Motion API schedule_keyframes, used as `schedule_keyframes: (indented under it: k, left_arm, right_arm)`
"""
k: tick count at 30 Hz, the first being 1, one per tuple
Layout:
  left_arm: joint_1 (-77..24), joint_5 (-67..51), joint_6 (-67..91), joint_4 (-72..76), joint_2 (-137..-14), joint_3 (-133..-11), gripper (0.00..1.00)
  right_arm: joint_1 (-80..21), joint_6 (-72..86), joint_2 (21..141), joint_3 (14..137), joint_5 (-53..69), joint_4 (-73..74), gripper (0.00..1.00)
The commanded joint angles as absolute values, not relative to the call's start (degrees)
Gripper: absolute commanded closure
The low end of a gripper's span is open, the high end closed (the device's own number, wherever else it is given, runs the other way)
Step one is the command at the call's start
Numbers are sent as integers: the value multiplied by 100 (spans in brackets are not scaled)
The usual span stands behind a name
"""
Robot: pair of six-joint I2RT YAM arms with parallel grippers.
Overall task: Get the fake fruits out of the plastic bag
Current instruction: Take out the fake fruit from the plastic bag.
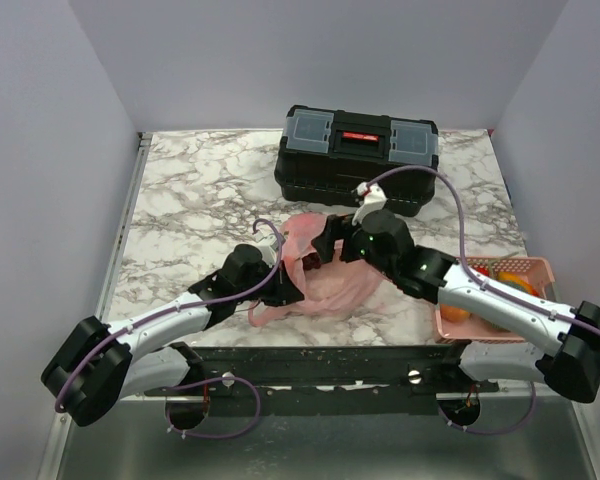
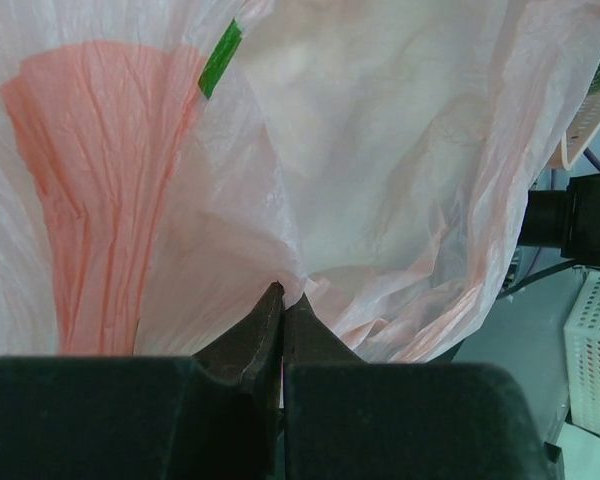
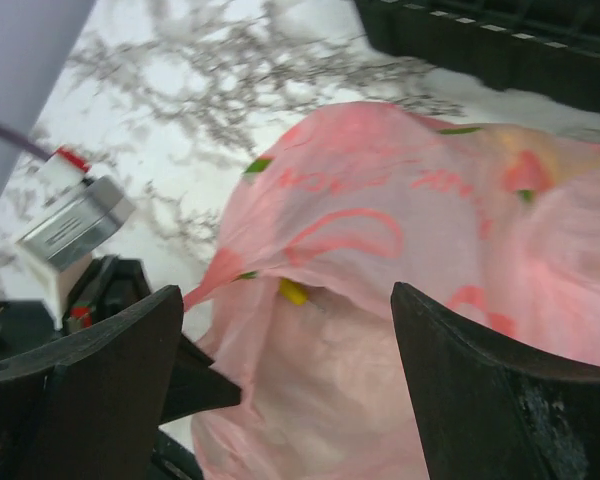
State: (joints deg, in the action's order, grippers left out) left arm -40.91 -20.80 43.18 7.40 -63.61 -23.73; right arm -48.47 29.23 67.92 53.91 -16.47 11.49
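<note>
The translucent pink plastic bag (image 1: 330, 275) lies crumpled mid-table. My left gripper (image 1: 283, 272) is shut, pinching a fold of the bag's film at its left edge (image 2: 282, 298); the bag (image 2: 380, 150) fills the left wrist view. My right gripper (image 1: 327, 247) is open and empty, just above the bag's mouth (image 3: 286, 300). A small yellow fruit tip (image 3: 294, 292) peeks from under the bag's (image 3: 430, 200) upper layer, and a dark red bumpy fruit shows in the bag's mouth; the rest of the bag's contents is hidden. Several fake fruits, orange (image 1: 456, 313), red (image 1: 481, 272) and orange-yellow (image 1: 516, 285), lie in the basket.
A rigid pink slotted basket (image 1: 528, 266) stands at the near right, under my right arm. A black toolbox (image 1: 358, 158) stands behind the bag and shows in the right wrist view (image 3: 500, 40). The left gripper's finger (image 3: 195, 385) sits beside the bag's mouth.
</note>
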Motion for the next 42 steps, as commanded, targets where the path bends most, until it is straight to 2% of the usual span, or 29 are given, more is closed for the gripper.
schedule_keyframes:
  k: [1,4,9,12,14,16,17,21,42]
  left_arm:
    - [-4109,-1997,4394,571,-6390,-2594,100]
    - [-4117,-1907,4355,388,-6340,-2664,100]
    - [-4111,-1778,4337,287,-6259,-2665,100]
    - [-4113,-1710,4381,267,-6211,-2646,100]
    - [-4111,-1658,4394,289,-6192,-2625,100]
    - [-4113,-1595,4401,273,-6183,-2623,100]
    - [-4109,-1582,4394,256,-6174,-2628,100]
    - [-4110,-1582,4427,208,-6114,-2620,100]
    - [-4124,-1767,4588,791,-6287,-2310,100]
  right_arm:
    - [-5176,2351,7057,4806,-1123,-425,19]
    - [-5192,2282,7443,4666,-646,-745,33]
    - [-5339,2454,7745,4326,-591,-1065,36]
    - [-5347,2662,7685,3969,-821,-1353,45]
    - [-5347,2710,7709,3837,-988,-1538,46]
    - [-5349,2715,7769,3871,-1083,-1481,59]
    - [-5345,2701,7749,3862,-1146,-1472,61]
    - [-5346,2640,7669,3716,-1358,-1677,60]
    - [-5349,3212,8938,3442,-1777,-3520,58]
